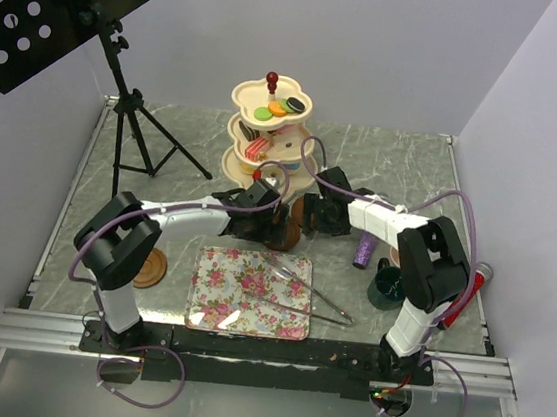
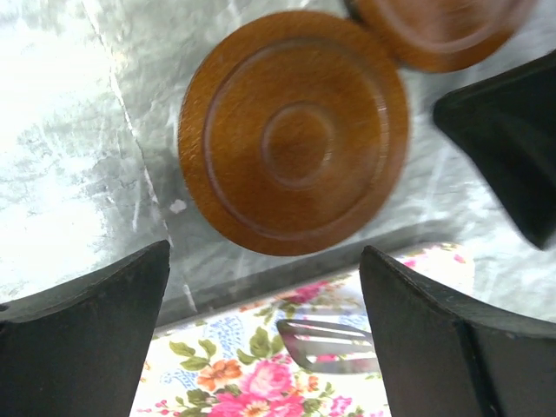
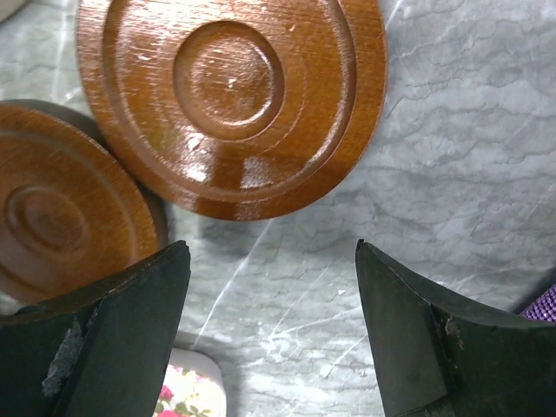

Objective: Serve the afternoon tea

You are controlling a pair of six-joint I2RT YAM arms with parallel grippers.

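Two brown round saucers lie side by side on the marble table, just beyond the floral tray. My left gripper (image 2: 265, 252) hangs open above the tray's far edge, near one saucer (image 2: 294, 130), and holds nothing. My right gripper (image 3: 271, 248) is also open over bare table, with the other saucer (image 3: 230, 95) just ahead of its fingertips. From above, both grippers meet over the saucers (image 1: 288, 236) and partly hide them. Behind stands the cream three-tier stand (image 1: 270, 132), with macarons (image 1: 278, 109) on top. A dark teal mug (image 1: 387, 286) sits at the right.
The floral tray (image 1: 249, 291) with metal tongs (image 1: 309, 293) lies at the front centre. A third saucer (image 1: 149, 267) rests by the left arm's base. A purple glittery cylinder is beside the right arm. A music stand's tripod (image 1: 130, 141) occupies the back left.
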